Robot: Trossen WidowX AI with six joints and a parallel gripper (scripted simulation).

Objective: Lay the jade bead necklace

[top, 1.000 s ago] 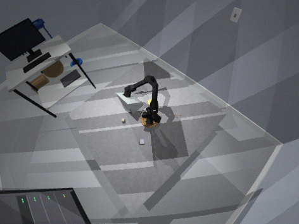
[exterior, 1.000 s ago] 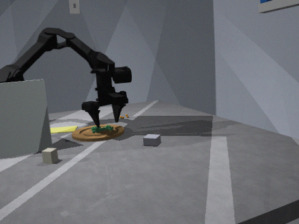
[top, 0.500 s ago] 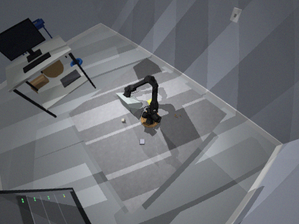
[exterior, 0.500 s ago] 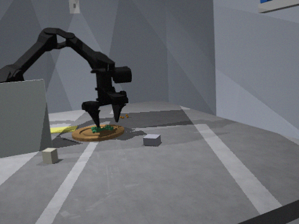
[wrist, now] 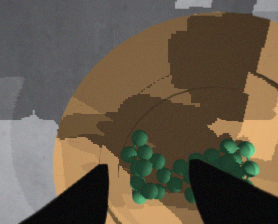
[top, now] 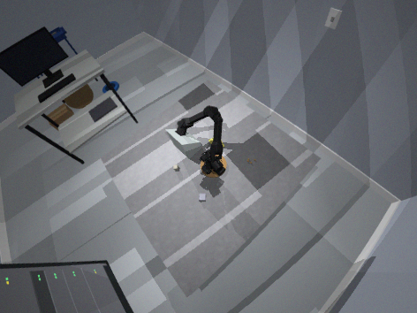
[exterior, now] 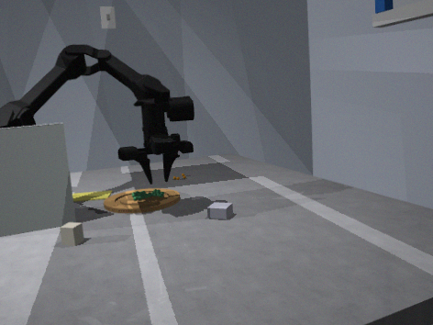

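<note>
A grey work surface (top: 168, 231) (exterior: 238, 272), crossed by pale bands and dark patches, extended toward blue-grey walls. The black gripper (top: 213, 166) (exterior: 159, 182) (wrist: 148, 170) pointed downward above the round bead board (top: 223, 161) (exterior: 112, 204) (wrist: 112, 62). Its two tapered fingers were spread partway, with nothing pinched between them; the tips were clear of the board.

The jade bead necklace (exterior: 148, 195) (wrist: 144, 167) lay bunched on the board, inside the outer rim. It formed two clusters joined by a run of beads and did not follow the circular groove. Small dark marks on the board's front edge were too small to read.

A lavender block (top: 202, 197) (exterior: 221, 211) and a cream block (top: 176, 167) (exterior: 72, 234) were positioned on the surface, apart from the board. A yellow item (top: 211, 141) (exterior: 92, 196) was located near the board, partly hidden by a pale panel (top: 183, 142) (exterior: 32, 180) in the exterior view. Small orange pieces (top: 251, 160) (exterior: 180, 177) lay farther back. A desk (top: 88, 61) carried a monitor (top: 33, 56) and a keyboard (top: 57, 87). A plate with a switch-like centre (top: 333, 19) (exterior: 107, 17) was mounted on the wall.
</note>
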